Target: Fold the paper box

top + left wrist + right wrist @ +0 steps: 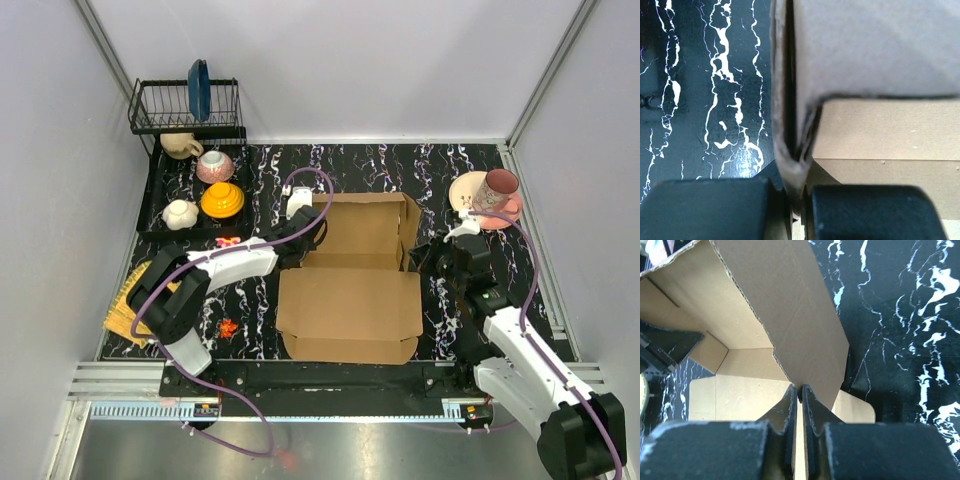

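Surface: black mat (pixel 450 165) with white veining, white walls on three sides. Left gripper (pixel 799 202): at the bottom of the left wrist frame we see its two dark fingers (pixel 710 210) drawn together on a doubled cardboard edge that stands upright between them, so it is clamped on the paper box (pixel 350 310). Right gripper (pixel 800 395): at bottom centre of the right wrist frame the fingertips (pixel 790 405) are pressed together on the lower corner of a cardboard flap, which rises tilted toward the upper left of that frame; it too is clamped on the box. In the top view we place the box at the centre of the mat, between the two arms. Its near panel lies flat toward the bottom of the frame, and its far half, upper centre, has its side walls raised. The left gripper is at the far half's left wall and the right gripper is at its right side. Farther out, upper left: a black wire rack (pixel 185 110) holds a blue plate (pixel 199 88) on edge. Below the rack sit a beige cup (pixel 180 145), a pink bowl (pixel 214 165), an orange bowl (pixel 222 200) and a white cup (pixel 180 213). Upper right: a pink cup (pixel 499 186) rests on a pink saucer (pixel 462 190), well apart from the box. Left edge: a straw-coloured mat (pixel 125 300) lies partly under the left arm.
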You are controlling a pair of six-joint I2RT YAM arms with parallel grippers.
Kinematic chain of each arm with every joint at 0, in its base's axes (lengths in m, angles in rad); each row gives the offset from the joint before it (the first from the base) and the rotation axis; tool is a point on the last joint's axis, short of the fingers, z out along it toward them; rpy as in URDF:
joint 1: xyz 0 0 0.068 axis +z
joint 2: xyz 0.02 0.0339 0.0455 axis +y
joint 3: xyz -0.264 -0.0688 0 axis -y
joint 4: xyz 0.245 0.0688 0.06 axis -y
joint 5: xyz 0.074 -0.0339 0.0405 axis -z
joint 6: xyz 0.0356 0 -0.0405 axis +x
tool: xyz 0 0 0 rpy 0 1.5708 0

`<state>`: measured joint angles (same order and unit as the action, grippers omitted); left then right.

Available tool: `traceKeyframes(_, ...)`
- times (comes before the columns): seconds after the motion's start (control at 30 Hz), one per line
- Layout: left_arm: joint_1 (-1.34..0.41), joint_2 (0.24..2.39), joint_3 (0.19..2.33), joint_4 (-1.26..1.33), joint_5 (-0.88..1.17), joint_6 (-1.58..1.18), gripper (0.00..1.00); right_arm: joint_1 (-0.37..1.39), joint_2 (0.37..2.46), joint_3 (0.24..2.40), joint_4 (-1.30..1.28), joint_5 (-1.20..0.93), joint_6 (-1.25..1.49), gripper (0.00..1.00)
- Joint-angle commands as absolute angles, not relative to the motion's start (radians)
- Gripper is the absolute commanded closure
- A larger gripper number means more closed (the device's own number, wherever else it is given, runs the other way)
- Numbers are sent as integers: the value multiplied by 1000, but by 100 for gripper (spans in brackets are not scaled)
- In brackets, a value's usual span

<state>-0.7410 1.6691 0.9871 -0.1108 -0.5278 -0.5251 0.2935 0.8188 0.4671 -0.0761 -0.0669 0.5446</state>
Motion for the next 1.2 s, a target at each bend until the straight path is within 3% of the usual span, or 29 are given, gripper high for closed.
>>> traceKeyframes(0.0, -752, 1706, 997, -190, -499, -534, 100, 295, 815, 460, -8, -189, 523, 93)
traceKeyframes(0.27, -762, 1707, 976, -150, -506, -552, 100, 305, 932, 468, 69, -250, 514, 92)
traceKeyframes(0.37, -764, 1697, 953, -121, -511, -560, 100, 330, 1012, 483, 86, -267, 506, 84)
traceKeyframes(0.5, -762, 1695, 940, -110, -522, -557, 100, 344, 1025, 489, 92, -246, 503, 63)
traceKeyframes(0.63, -762, 1694, 939, -107, -531, -549, 100, 344, 1008, 502, 77, -212, 494, 53)
traceKeyframes(1.17, -758, 1710, 948, -132, -548, -534, 100, 342, 798, 607, -95, -230, 448, 34)
